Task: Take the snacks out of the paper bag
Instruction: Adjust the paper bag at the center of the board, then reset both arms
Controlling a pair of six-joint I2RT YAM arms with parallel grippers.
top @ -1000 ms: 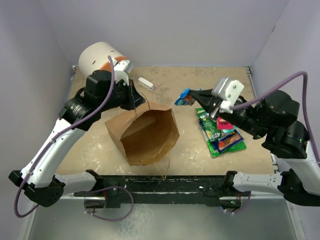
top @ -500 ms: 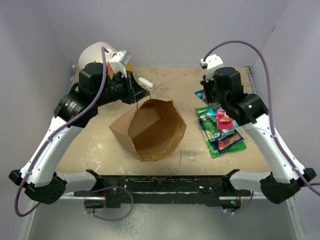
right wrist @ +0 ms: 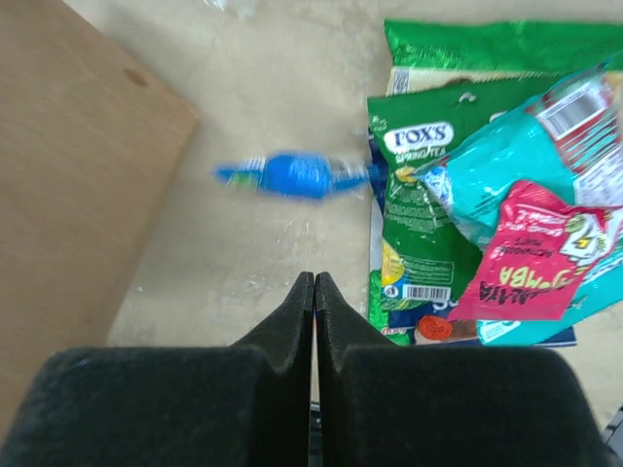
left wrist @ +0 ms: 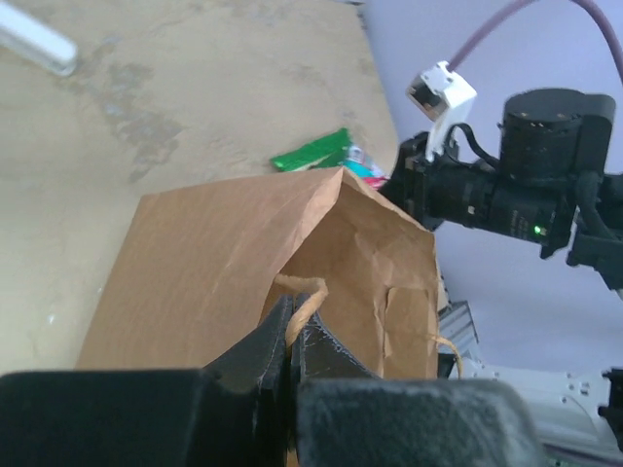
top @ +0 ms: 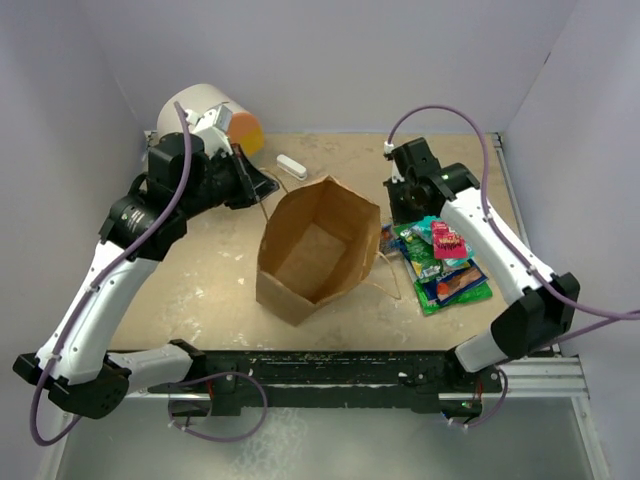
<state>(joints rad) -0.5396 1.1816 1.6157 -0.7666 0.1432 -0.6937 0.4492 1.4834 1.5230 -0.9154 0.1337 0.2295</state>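
Observation:
The brown paper bag [top: 315, 250] stands tilted at mid table, mouth up, and no packet shows inside. My left gripper [top: 262, 190] is shut on the bag's twisted handle [left wrist: 307, 297] at the far rim; the bag also shows in the left wrist view [left wrist: 224, 263]. My right gripper [right wrist: 313, 282] is shut and empty, well above the table between the bag's wall [right wrist: 68, 165] and the snacks [top: 440, 265]. A small blue wrapper [right wrist: 292, 175] lies loose beside a green pack [right wrist: 419, 214], a teal packet [right wrist: 516, 165] and a pink packet [right wrist: 531, 268].
A white-and-orange cylinder [top: 205, 110] stands at the far left corner. A small white bar [top: 291, 166] lies behind the bag and shows in the left wrist view [left wrist: 34, 44]. The bag's other handle [top: 385, 285] sticks out from the rim. Pale lilac walls close in three sides.
The left gripper pulled the handle back and left, raising the bag from lying to more upright. The right arm swung in over the table; the blue wrapper now lies beside the pile.

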